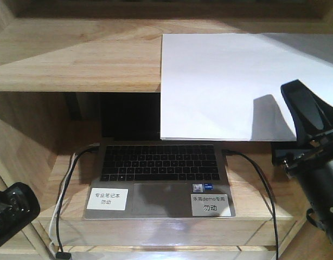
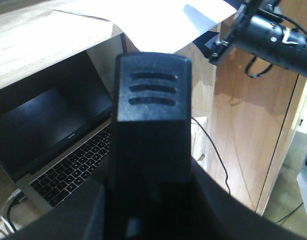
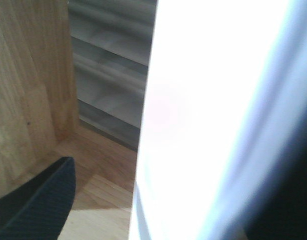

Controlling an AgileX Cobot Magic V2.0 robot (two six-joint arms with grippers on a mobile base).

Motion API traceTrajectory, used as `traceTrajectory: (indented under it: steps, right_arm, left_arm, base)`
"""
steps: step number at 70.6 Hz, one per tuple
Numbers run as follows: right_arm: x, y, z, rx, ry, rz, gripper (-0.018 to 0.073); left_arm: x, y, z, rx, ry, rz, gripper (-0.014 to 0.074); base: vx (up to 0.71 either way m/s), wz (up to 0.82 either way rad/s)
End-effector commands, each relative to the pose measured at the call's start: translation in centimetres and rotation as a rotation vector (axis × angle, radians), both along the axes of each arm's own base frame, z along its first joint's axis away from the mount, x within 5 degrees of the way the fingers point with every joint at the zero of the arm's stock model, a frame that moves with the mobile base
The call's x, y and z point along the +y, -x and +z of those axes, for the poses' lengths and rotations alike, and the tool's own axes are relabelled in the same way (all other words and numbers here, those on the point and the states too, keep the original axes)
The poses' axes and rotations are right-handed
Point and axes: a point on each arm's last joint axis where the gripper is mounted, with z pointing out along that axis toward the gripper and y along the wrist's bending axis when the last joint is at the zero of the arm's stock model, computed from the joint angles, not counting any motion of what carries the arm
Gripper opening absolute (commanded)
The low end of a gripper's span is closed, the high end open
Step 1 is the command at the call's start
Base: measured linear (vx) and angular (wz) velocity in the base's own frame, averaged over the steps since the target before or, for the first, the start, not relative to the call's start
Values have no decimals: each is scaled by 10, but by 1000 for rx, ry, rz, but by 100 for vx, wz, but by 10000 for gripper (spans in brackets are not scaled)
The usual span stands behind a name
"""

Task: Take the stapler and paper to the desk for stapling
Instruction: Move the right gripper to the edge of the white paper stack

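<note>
— What is the surface?
— A light wooden shelf unit (image 1: 74, 76). The paper (image 1: 221, 81) lies on its upper board at the right, its near edge hanging over an open laptop (image 1: 158, 162) on the board below (black cables (image 1: 261, 184) trail from both sides).
— Any writing?
— Two white stickers: the left label (image 1: 107, 199) reads "专业笔记本 勿动", the right label (image 1: 210, 205) reads "乐高demo专用 勿动".
— And the pincers?
— The right gripper (image 1: 299, 108) is spread at the paper's near right corner. The left gripper (image 1: 12, 208) sits near left, and it is closed.
</note>
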Motion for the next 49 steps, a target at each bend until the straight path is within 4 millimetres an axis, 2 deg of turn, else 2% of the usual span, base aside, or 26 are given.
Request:
traceTrajectory:
  steps: [1, 12, 24, 35, 49]
  right_arm:
    - [-4, 4, 27, -210, -92, -43, 594]
    - [-5, 4, 27, -208, -97, -49, 573]
    - [-6, 3, 27, -204, -101, -56, 459]
    - [-6, 3, 27, -201, -104, -60, 271]
    - [-6, 3, 27, -202, -103, -58, -18]
  left_arm:
    - [0, -1, 17, -74, 107, 16, -6]
    - [0, -1, 17, -74, 107, 16, -6]
    - [0, -1, 17, -74, 107, 16, -6]
    - [0, -1, 17, -74, 107, 16, -6]
    - [0, -1, 17, -74, 107, 16, -6]
  base:
    - [0, 0]
    - [0, 0]
    - [0, 0]
    - [0, 0]
    - [0, 0]
